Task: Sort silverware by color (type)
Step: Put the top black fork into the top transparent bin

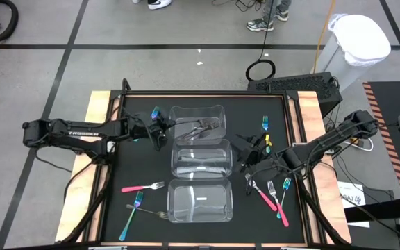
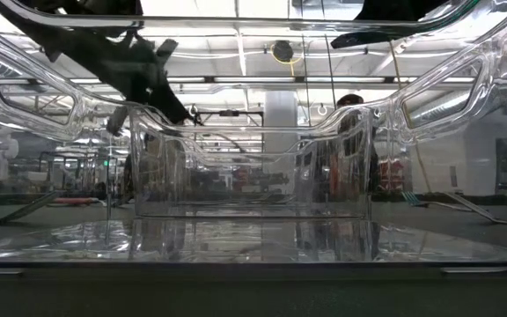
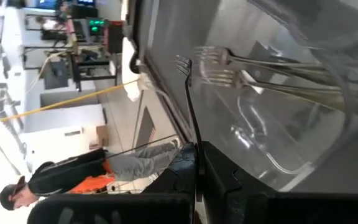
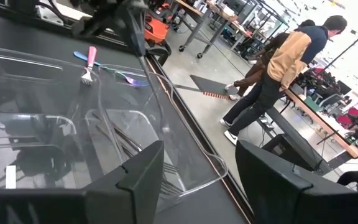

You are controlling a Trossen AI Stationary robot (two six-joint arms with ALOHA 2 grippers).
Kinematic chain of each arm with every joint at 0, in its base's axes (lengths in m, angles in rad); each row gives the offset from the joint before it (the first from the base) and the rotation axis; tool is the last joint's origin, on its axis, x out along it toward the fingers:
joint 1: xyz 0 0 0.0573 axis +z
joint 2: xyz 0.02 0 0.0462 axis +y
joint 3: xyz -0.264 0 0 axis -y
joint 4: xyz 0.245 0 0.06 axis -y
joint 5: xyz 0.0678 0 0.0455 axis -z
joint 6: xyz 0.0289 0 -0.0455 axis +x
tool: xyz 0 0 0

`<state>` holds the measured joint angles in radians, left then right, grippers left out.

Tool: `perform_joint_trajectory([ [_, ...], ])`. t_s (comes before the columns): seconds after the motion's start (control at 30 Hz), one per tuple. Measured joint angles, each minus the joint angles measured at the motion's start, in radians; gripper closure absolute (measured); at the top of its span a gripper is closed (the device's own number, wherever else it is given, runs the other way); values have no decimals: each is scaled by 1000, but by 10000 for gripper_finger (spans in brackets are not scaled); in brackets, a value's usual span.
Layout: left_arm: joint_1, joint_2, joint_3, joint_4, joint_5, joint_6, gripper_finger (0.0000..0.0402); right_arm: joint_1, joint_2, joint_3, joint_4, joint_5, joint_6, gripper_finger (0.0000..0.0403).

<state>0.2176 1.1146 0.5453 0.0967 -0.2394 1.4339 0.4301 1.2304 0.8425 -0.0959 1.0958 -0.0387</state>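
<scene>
Three clear containers stand in a row down the table's middle; the far one (image 1: 197, 119) holds dark grey forks (image 3: 260, 68). My left gripper (image 1: 160, 129) is by that container's left wall, shut on a fork (image 3: 185, 68) with silver tines. My right gripper (image 4: 197, 186) is open and empty, at the right of the middle container (image 1: 200, 158). A pink fork (image 1: 143, 187), a teal fork (image 1: 132, 215) and a dark fork (image 1: 158, 214) lie flat at the near left. Pink forks (image 1: 266, 198) and a blue one (image 1: 285, 186) lie at the near right. My left gripper pinches the fork's thin handle (image 3: 193, 140) between its two fingers, at the end away from the tines. The fork runs straight out beyond the fingers, seen edge-on, with its tines (image 3: 184, 62) free beside the far container's wall. It is clear of the table.
The near container (image 1: 200, 201) stands at the table's front. A blue-handled fork (image 1: 155, 111) shows by the left gripper and another (image 1: 265, 123) at the far right. People stand in the room beyond the table (image 4: 291, 56). Wooden rails (image 1: 96, 139) edge the black mat.
</scene>
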Motion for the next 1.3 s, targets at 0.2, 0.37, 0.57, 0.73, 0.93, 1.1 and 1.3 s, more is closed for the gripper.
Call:
perform_joint_trajectory([
  [0.2, -1, 71, 0, 54, 0, 49, 386, -3, 0, 0, 0, 0, -8, 206],
  [0.37, -1, 118, 0, 119, 16, 50, 383, -5, 0, 0, 0, 0, -24, 206],
  [0.57, 0, 169, 0, 191, 29, 74, 381, -5, 0, 0, 1, 0, -25, 206],
  [0.73, 1, 208, 0, 245, 30, 98, 380, -5, 0, 0, 1, 0, -26, 206],
  [0.93, 34, 235, 0, 246, 30, 93, 380, -5, 0, 0, 4, 0, -38, 206],
  [1.1, 44, 261, 0, 246, 30, 92, 379, -5, 0, 0, 11, 1, -56, 206],
  [1.3, 44, 270, 0, 272, 30, 91, 379, -5, 0, 0, 11, 2, -63, 206],
])
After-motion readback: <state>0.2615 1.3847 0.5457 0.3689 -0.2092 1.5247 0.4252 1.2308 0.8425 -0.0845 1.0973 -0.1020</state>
